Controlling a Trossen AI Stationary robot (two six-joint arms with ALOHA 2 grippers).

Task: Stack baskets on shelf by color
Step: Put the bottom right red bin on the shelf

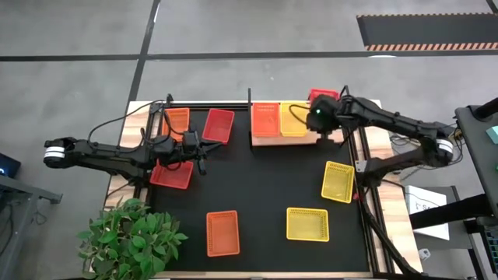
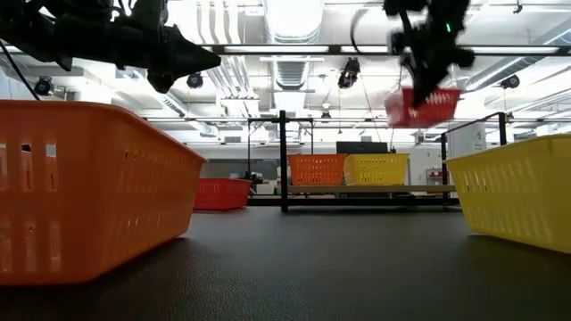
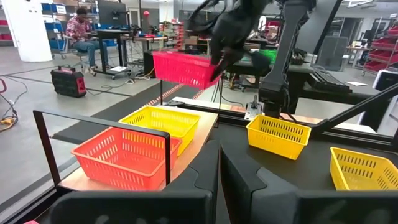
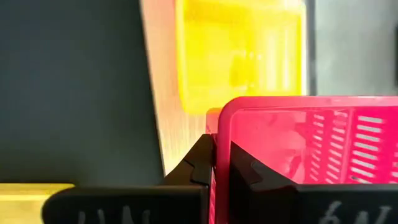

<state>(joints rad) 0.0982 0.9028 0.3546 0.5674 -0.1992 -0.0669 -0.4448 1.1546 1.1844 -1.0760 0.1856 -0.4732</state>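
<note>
The wooden shelf (image 1: pixel 274 140) stands at the table's far middle. An orange basket (image 1: pixel 265 119) and a yellow basket (image 1: pixel 294 118) rest side by side on its board. My right gripper (image 4: pixel 219 146) is shut on a red basket (image 1: pixel 323 96) held in the air above the shelf's right end; it also shows in the low view (image 2: pixel 424 105). My left gripper (image 3: pixel 219 177) is shut and empty, hovering above the mat at the left, beside another red basket (image 1: pixel 172 173). My right gripper pinches one side wall of the red basket at its rim (image 4: pixel 221 124), with one finger (image 4: pixel 199 165) outside the wall and one (image 4: pixel 252 177) inside. The fingers come from above. The basket hangs below them, lifted clear and a little tilted.
Loose on the black mat lie an orange basket (image 1: pixel 177 120) and a red one (image 1: pixel 218 125) at the far left, a yellow one (image 1: pixel 338 180) at the right, and an orange one (image 1: pixel 222 232) and a yellow one (image 1: pixel 306 224) near the front. A potted plant (image 1: pixel 132 237) stands at the near left corner.
</note>
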